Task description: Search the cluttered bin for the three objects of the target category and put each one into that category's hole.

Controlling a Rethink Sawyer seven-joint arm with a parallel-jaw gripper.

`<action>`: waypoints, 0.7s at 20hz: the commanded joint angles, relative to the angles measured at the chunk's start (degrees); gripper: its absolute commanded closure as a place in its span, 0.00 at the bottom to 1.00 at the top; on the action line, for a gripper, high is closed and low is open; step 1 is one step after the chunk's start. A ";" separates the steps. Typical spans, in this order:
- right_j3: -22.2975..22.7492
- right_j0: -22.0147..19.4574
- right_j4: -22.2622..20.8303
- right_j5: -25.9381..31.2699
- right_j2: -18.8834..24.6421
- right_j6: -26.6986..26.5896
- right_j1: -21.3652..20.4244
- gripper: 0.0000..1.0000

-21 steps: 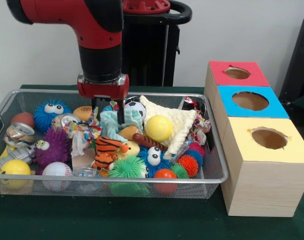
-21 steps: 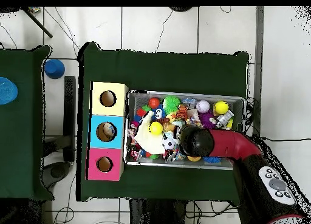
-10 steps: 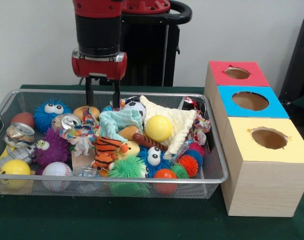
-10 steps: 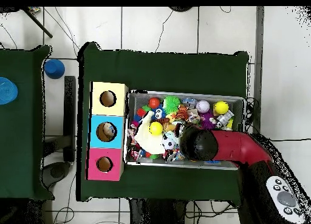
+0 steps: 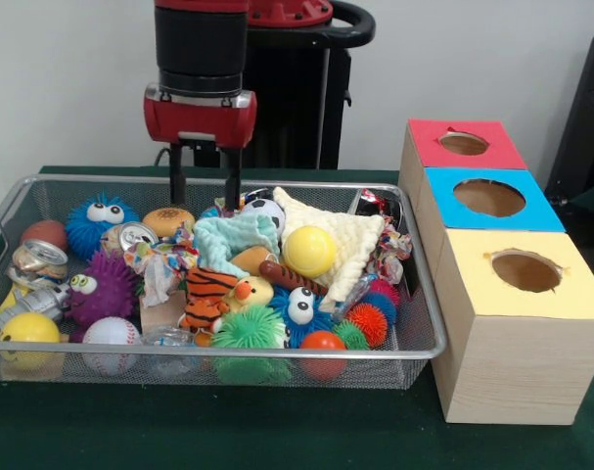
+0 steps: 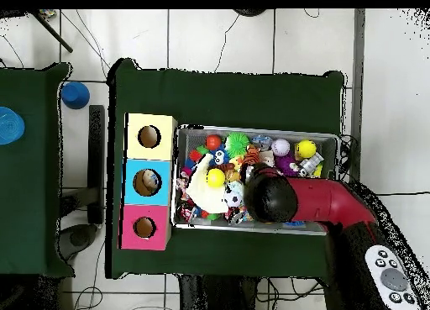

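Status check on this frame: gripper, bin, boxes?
Gripper open, empty, above the wire bin. Toys piled together in the bin, nothing held. Red box, blue box, yellow box: holes unobstructed.

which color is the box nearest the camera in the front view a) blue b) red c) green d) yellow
d: the yellow-topped box stands closest in the front view, with the blue-topped box behind it and the red-topped box farthest back.
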 commanded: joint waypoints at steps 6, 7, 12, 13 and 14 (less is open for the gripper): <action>-6.53 4.13 -0.35 -6.88 -0.98 6.41 4.66 0.00; -7.26 4.46 -0.18 -6.89 -1.33 6.46 5.31 0.00; -11.49 5.24 0.54 -6.04 -1.85 5.78 8.78 0.00; -12.12 5.18 0.55 -5.96 -1.73 5.52 9.36 0.00; -12.88 5.11 0.52 -5.78 -1.62 5.18 9.98 0.00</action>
